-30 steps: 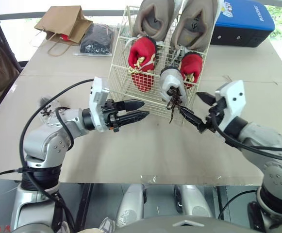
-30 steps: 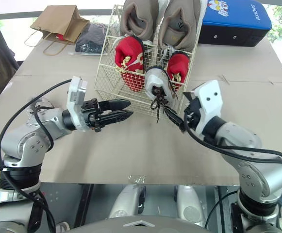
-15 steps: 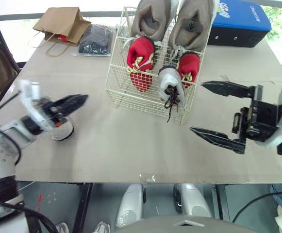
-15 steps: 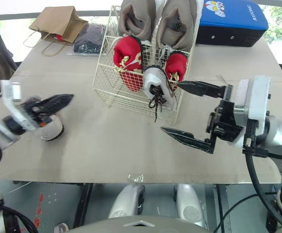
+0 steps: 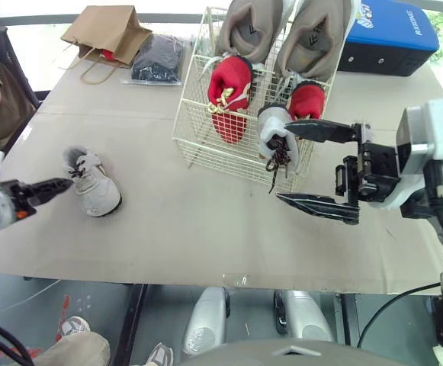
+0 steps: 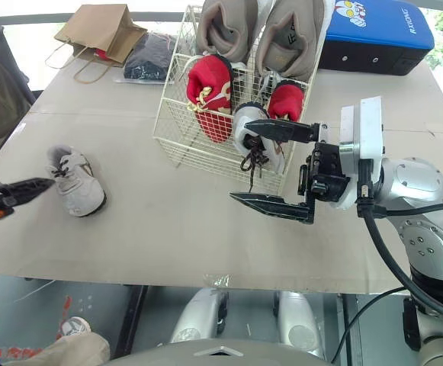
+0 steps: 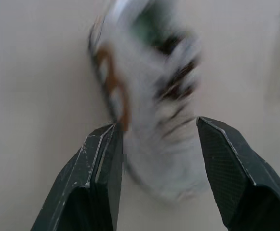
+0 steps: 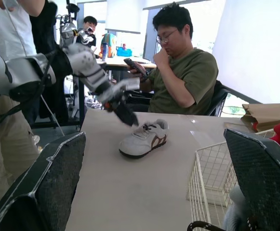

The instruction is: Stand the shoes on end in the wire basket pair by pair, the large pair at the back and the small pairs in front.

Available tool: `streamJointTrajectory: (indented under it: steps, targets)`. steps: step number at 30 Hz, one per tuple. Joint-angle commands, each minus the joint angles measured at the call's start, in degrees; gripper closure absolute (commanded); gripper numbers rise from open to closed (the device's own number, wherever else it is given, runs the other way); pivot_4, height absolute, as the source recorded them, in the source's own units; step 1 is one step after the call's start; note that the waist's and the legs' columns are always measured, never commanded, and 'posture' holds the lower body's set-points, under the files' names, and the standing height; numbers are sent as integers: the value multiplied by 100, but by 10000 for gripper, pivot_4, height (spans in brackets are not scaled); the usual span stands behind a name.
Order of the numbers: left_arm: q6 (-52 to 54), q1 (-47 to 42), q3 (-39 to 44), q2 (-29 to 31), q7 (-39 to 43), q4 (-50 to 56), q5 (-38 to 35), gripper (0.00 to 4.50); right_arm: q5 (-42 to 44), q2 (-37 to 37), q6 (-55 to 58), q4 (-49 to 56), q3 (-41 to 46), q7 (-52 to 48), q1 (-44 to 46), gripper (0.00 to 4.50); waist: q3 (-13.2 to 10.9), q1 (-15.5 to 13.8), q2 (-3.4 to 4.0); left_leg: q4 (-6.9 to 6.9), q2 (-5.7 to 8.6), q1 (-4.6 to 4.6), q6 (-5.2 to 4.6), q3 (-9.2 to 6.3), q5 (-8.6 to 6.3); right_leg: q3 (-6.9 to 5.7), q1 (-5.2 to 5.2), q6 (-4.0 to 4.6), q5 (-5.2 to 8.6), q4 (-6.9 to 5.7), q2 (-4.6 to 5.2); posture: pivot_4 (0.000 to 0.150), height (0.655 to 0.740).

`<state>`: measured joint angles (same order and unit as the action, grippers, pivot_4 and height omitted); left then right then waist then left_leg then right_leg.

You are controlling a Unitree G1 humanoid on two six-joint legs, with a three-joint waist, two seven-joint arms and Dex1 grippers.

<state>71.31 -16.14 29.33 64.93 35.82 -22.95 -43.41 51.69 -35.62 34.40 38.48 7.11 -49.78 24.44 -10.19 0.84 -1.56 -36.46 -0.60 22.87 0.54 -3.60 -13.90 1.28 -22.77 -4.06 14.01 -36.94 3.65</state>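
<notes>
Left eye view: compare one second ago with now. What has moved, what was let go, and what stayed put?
The left gripper swung from the wire basket out to the robot's left and now sits open at the loose white shoe. The right gripper let go of nothing; it drew back from the grey shoe and opened a little wider. The basket, its shoes and the loose shoe stayed put.
</notes>
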Motion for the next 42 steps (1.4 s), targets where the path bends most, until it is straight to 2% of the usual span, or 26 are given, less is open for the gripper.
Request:
streamJointTrajectory:
  steps: [1,2,3,6,9,12,16,18,20,22,25,27,29,33,37,42]
  targets:
    - [-711,-492,-519,-316,53,-595,559,23250,-268,-91,-194,203,6,200,-46,0,3,-17,-4,-1,1,0,0,0,0,-1,0,0,0,-1,0,1500,7400]
    - [-868,-590,-705,-422,236,-705,655,26506,-152,-40,-130,256,17,375,-11,0,3,-28,-4,-3,3,0,1,1,1,0,2,0,0,-2,2,1500,7400]
    - [-963,-709,-744,-544,392,-794,649,33162,-72,-41,-82,318,26,464,-16,0,4,-27,-4,-6,5,0,4,2,3,1,3,-1,-1,-3,4,1500,7400]
    - [-931,-981,-600,-742,605,-974,550,43764,-21,-208,-26,451,67,476,-188,0,12,-107,13,-8,10,-2,11,-2,7,0,6,-1,-2,-8,8,1500,7400]
    - [-846,-915,-337,-789,807,-790,403,44479,109,-297,14,492,141,557,-272,0,17,-150,5,-15,8,-1,13,-8,9,-5,8,-1,-1,-13,6,1500,7400]
    - [-735,-921,425,-837,716,-480,28,44479,146,-338,-14,461,168,609,-341,0,13,-134,-5,-24,8,2,13,-6,9,-2,8,-1,-1,-14,7,1500,7400]
    - [-696,-1399,1482,-1121,19,572,-629,44479,120,-360,-83,371,191,590,-408,0,3,-89,-53,-26,1,9,13,-15,9,-10,5,0,-2,-14,4,1500,7400]
    - [-945,-2058,1664,-1498,-482,1342,-1006,44479,110,-330,-132,280,217,617,-392,0,3,-115,-55,-33,3,18,14,-23,9,-18,5,-1,-2,-12,8,1500,7400]
    - [-1552,-2775,1568,-2129,-905,2084,-1218,44479,76,-319,-188,190,266,624,-415,0,2,-175,-56,-57,9,38,15,-41,9,-36,6,-3,-4,-12,14,1500,7400]
    - [-2308,-3099,1076,-2767,-989,2755,-992,44479,69,-365,-203,211,301,607,-488,0,4,-164,-52,-92,17,71,27,-68,15,-57,2,-11,-11,-10,18,1500,7400]
    - [-3996,-2705,-177,-3234,89,3363,50,44479,311,-493,-106,484,546,782,-720,0,19,-156,-18,-92,44,68,36,-47,21,-35,3,-24,-19,-3,42,1500,7400]
    - [-5222,-2383,-710,-3409,794,3266,684,44479,324,-535,-100,561,650,961,-811,0,18,-135,-13,-89,43,65,35,-37,22,-28,2,-24,-18,0,39,1500,7400]
    - [-6281,-2257,-1008,-3664,1013,2729,1208,44479,343,-614,-90,702,770,1127,-948,0,16,-81,-12,-84,33,60,34,-28,21,-22,0,-23,-18,1,29,1500,7400]
    - [-8804,-2448,-1557,-3767,1848,965,2238,44479,574,-794,-7,1162,1116,1563,-1368,0,15,-22,-12,-82,19,63,10,-33,7,-23,-2,-20,-18,0,8,1500,7400]
    - [-10363,-2762,-1828,-3864,2585,-379,2454,44479,729,-932,11,1422,1358,1880,-1648,0,15,-36,-14,-93,24,72,3,-32,4,-24,-2,-22,-19,2,12,1500,7400]
    - [-11346,-2803,-2072,-3983,3337,-1231,2361,44479,882,-1114,10,1605,1642,2166,-1986,0,15,-44,-15,-99,26,78,-5,-36,0,-29,0,-24,-19,7,15,1500,7400]
